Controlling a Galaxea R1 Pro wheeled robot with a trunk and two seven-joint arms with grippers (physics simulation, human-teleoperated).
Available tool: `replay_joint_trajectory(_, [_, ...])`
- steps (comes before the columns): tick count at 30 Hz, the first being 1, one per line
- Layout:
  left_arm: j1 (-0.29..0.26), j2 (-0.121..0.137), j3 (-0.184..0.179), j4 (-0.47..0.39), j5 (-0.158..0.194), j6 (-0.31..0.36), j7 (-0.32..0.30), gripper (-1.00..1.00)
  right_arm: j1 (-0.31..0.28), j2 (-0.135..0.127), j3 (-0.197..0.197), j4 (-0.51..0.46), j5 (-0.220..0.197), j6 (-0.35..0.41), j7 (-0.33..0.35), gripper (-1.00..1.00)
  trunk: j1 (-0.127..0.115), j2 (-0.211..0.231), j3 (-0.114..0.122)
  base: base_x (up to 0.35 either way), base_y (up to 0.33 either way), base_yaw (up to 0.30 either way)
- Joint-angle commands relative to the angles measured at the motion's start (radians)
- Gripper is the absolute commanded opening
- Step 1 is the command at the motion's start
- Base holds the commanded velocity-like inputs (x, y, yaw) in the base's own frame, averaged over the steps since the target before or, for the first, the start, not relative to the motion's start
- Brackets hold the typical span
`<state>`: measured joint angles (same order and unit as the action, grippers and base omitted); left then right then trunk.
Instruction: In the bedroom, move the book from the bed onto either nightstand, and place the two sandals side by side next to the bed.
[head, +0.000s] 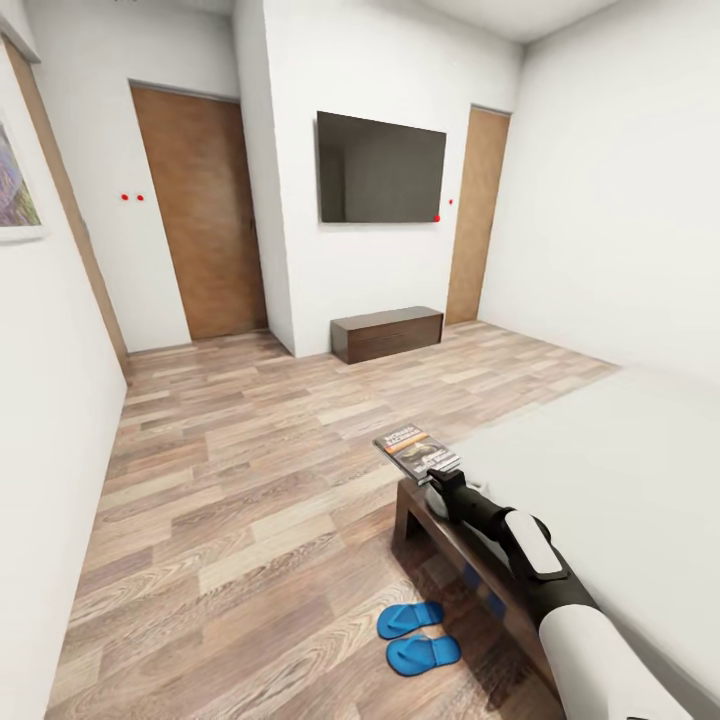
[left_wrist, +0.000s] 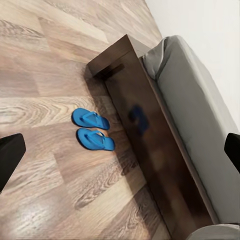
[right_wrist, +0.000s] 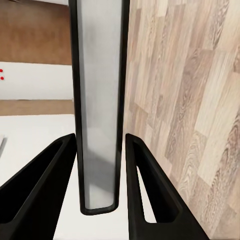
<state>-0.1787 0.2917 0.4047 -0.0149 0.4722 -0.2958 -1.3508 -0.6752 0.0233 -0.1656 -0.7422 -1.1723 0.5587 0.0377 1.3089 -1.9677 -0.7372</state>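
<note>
right gripper (right_wrist: 100, 200) was clamped on the book (head: 417, 452), its two black fingers (right_wrist: 45, 185) pressing either side of the thin volume, which the right wrist view showed edge-on between them. from the head camera the book sat at the tip of the extended right arm, lifted over the corner of the bed (head: 620, 480) where the light-grey mattress met the dark wooden frame; whether it was clear of the mattress or just touching it could not be told. left gripper (left_wrist: 120, 155) hung with its fingers wide apart and nothing between them, looking down on the sandals (left_wrist: 93, 130).

both blue sandals lay side by side on the plank floor, touching or nearly so, just beside the bed frame, so that half of the task looked finished. the book half was under way: grasp made, but the book was not yet on a nightstand, and none was to be seen among the doors, the wall television (head: 381, 168) and the low cabinet (head: 387, 333) under it. carrying the book to a nightstand and setting it down was what remained.
</note>
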Motion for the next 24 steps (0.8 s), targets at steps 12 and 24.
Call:
replay_joint_trajectory(12, [-0.001,-0.018,0.002,0.001,-0.006,-0.043,-0.016,1.0,-0.001,0.001,-0.006,0.004,0.0,0.007,0.002,-1.0,0.0,0.0,-0.001,0.0,0.0,0.138])
replay_joint_trajectory(24, [-0.001,-0.022,-0.002,0.001,-0.01,-0.036,-0.011,1.0,0.0,0.001,-0.006,0.004,0.0,0.007,0.003,-1.0,-0.027,0.049,0.021,0.0,0.0,0.118])
